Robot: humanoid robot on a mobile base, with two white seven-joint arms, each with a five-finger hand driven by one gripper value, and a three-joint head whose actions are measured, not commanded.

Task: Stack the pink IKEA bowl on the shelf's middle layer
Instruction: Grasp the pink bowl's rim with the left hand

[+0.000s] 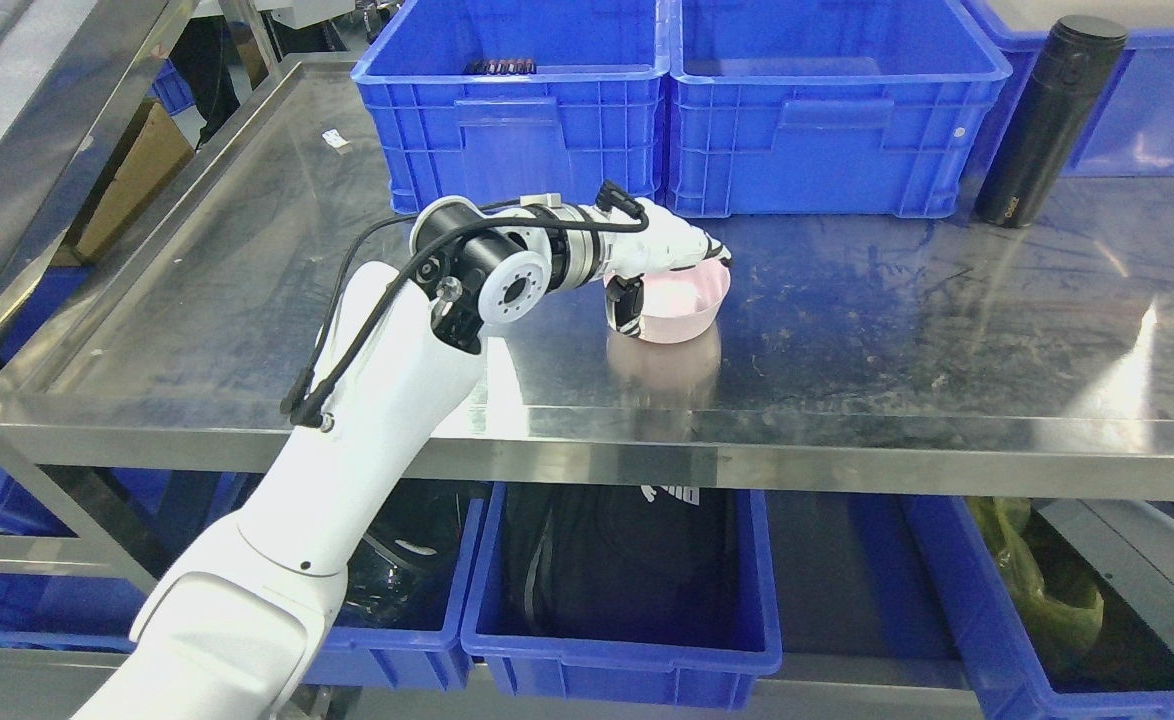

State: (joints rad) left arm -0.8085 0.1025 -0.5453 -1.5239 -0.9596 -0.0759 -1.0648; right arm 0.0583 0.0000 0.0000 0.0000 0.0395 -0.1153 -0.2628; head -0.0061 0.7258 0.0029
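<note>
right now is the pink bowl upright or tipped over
Upright. The pink bowl sits base-down on the steel shelf, opening facing up, with the left hand gripping its near rim.

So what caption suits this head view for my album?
Left robot hand grips a pink bowl on a steel shelf before blue bins.

Steel shelf (pixel 247 300) carries pink bowl (pixel 685 305), two blue crates (pixel 512 120) (pixel 827 120), black flask (pixel 1047 120), small scrap (pixel 336 140), possibly paper.
</note>
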